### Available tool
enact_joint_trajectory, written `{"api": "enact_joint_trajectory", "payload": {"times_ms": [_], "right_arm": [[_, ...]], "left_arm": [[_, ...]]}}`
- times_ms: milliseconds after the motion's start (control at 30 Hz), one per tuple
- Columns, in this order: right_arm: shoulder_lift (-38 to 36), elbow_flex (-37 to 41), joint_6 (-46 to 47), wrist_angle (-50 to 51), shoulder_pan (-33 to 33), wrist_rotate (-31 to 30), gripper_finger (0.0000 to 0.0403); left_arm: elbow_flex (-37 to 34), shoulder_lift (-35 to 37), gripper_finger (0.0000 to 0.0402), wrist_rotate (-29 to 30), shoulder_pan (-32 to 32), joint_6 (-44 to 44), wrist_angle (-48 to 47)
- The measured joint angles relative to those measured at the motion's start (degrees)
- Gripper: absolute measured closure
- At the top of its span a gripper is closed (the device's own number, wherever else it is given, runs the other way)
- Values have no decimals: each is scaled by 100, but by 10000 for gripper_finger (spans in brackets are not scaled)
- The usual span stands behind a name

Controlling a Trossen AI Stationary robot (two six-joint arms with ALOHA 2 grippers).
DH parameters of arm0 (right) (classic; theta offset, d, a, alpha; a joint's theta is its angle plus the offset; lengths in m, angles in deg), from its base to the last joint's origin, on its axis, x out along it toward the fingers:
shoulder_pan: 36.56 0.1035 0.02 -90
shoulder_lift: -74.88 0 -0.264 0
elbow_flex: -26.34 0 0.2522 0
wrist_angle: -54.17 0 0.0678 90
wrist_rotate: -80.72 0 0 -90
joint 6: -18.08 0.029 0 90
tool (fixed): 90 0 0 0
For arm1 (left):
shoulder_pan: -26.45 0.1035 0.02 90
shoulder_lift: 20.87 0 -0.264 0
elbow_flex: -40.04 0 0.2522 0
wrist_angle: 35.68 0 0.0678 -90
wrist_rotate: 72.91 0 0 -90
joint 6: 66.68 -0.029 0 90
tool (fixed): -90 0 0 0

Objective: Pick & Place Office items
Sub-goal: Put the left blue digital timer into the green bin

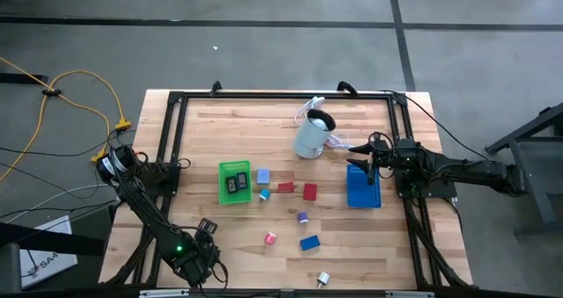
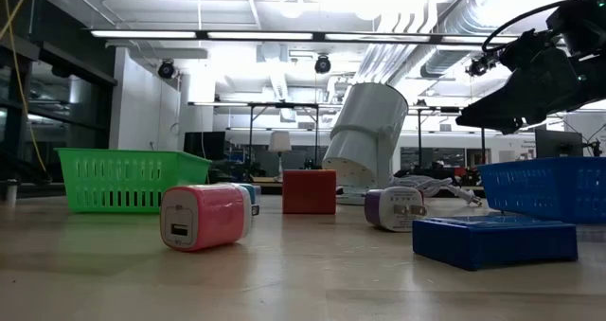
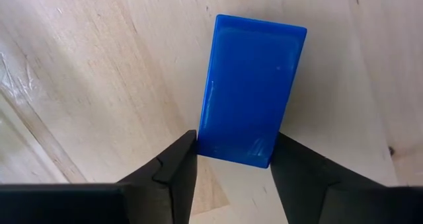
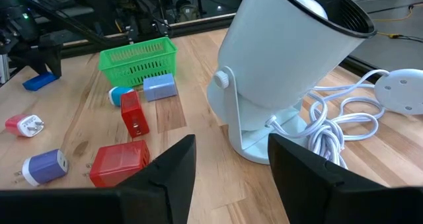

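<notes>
Pinching one end of blue block point(image 3: 251, 85) w/ left gripper point(image 3: 231, 141), block flat on table nr front-left corner. Counting two dark pcs point(image 1: 233, 185) already in green tray point(image 1: 222, 182). Leaving approx eight loose mid-table, e.g. pink charger point(image 2: 204, 217), red block point(image 2: 309, 190). Hovering right gripper point(image 4: 231, 158) over blue tray point(image 1: 362, 197), fingers parted, empty.

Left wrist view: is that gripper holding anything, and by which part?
The left gripper seems to pinch the blue block at its near end, across the two long sides. The block lies flat on the table, not lifted.
</notes>
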Motion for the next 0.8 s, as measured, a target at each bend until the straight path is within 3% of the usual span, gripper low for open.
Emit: {"api": "enact_joint_trajectory", "payload": {"times_ms": [800], "right_arm": [[0, 0, 0, 0, 1, 1, 227]], "left_arm": [[-2, 459, 244, -4, 292, 14, -37]]}}
